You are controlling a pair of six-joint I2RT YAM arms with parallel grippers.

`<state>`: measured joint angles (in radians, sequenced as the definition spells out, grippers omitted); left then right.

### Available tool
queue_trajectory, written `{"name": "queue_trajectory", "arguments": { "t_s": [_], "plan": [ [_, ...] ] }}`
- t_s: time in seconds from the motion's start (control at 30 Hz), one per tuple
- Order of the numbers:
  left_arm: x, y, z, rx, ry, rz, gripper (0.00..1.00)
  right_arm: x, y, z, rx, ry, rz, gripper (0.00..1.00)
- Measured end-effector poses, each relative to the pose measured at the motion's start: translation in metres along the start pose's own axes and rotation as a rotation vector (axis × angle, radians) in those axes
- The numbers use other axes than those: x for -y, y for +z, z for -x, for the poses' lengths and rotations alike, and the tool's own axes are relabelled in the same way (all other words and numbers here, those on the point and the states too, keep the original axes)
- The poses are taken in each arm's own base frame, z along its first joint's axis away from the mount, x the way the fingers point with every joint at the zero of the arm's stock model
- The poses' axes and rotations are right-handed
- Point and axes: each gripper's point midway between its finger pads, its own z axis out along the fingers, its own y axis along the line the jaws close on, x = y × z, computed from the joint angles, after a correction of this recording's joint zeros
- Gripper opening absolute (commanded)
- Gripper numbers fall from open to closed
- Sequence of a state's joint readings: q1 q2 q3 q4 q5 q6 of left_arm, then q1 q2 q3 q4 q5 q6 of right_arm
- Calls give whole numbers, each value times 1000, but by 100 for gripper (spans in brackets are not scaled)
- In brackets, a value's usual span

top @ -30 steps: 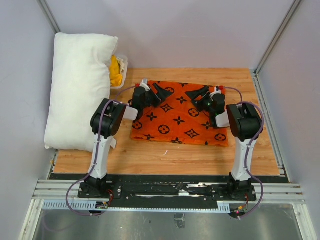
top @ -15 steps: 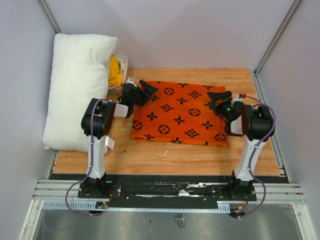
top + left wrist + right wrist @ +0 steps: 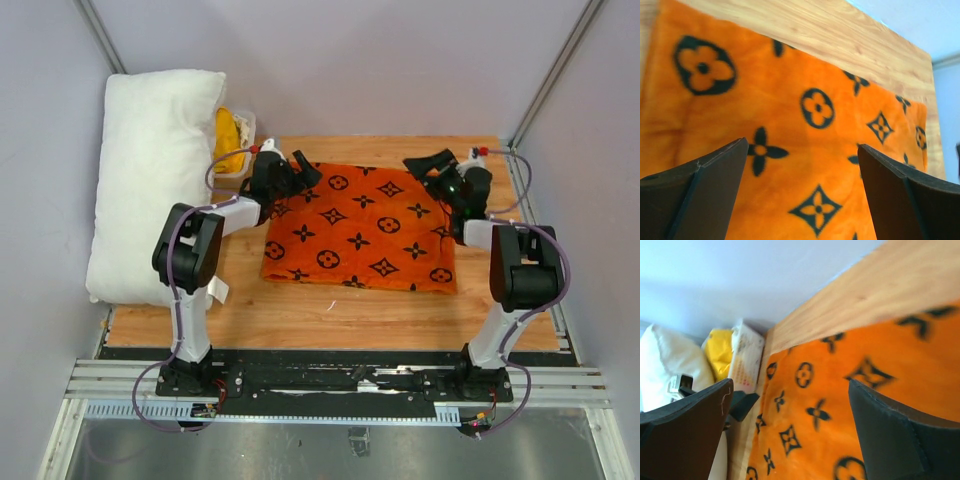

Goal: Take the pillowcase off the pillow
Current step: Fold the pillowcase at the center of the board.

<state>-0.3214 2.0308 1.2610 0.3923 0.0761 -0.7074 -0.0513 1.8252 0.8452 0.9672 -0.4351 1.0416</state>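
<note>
The orange pillowcase (image 3: pixel 360 228) with black flower and circle motifs lies flat in the middle of the wooden table; it also shows in the left wrist view (image 3: pixel 805 150) and the right wrist view (image 3: pixel 840 405). The white pillow (image 3: pixel 155 180) lies apart from it along the left wall, bare, and shows in the right wrist view (image 3: pixel 670 370). My left gripper (image 3: pixel 300 175) is open and empty over the pillowcase's far left corner. My right gripper (image 3: pixel 428 168) is open and empty over its far right corner.
A small white bin (image 3: pixel 240 150) holding plain yellow cloth (image 3: pixel 230 135) stands at the back left, between the pillow and the pillowcase. Grey walls enclose the table on three sides. Bare wood runs along the front edge (image 3: pixel 330 320).
Both arms have swung outward and stretched toward the far edge. The left gripper went to the far left corner, the right to the far right corner. The pillowcase lies flat, unmoved.
</note>
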Motion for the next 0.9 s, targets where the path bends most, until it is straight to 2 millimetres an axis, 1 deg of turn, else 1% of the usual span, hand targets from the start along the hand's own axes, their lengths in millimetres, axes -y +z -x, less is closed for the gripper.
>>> {"name": "queue_trajectory", "arguments": {
  "t_s": [0.1, 0.13, 0.2, 0.23, 0.27, 0.33, 0.37, 0.4, 0.47, 0.53, 0.57, 0.67, 0.73, 0.83, 0.9],
  "plan": [
    [27, -6, -5, -13, 69, -40, 96, -61, 29, -18, -77, -113, 99, 98],
    [33, -10, -6, -14, 85, -50, 96, -76, 36, -25, -99, -137, 130, 98],
    [39, -19, -5, -6, 104, -58, 96, -102, 52, -46, -165, -163, 195, 98],
    [39, -23, -4, -1, 108, -57, 96, -109, 61, -58, -196, -167, 220, 99],
    [37, -27, -3, 1, 110, -55, 96, -112, 69, -69, -226, -164, 234, 99],
    [31, -32, -5, 0, 111, -50, 96, -105, 86, -98, -303, -145, 245, 99],
    [27, -33, -8, -2, 111, -45, 96, -96, 92, -115, -346, -125, 234, 99],
    [21, -34, -13, -10, 110, -37, 96, -82, 97, -133, -391, -103, 211, 99],
    [7, -37, -26, -36, 107, -12, 96, -57, 100, -165, -466, -59, 163, 99],
    [-6, -40, -41, -68, 105, 13, 95, -35, 98, -190, -526, -23, 115, 99],
    [-11, -42, -47, -81, 104, 21, 95, -32, 98, -198, -540, -9, 114, 98],
    [-17, -43, -55, -99, 93, 31, 94, -43, 102, -193, -537, -4, 141, 98],
    [-19, -43, -57, -100, 85, 34, 94, -44, 102, -194, -540, 2, 142, 99],
    [-23, -45, -60, -101, 75, 48, 93, -40, 102, -192, -543, 13, 135, 98],
    [-29, -46, -63, -103, 68, 65, 93, -34, 101, -188, -541, 23, 125, 98]
  ]
}}
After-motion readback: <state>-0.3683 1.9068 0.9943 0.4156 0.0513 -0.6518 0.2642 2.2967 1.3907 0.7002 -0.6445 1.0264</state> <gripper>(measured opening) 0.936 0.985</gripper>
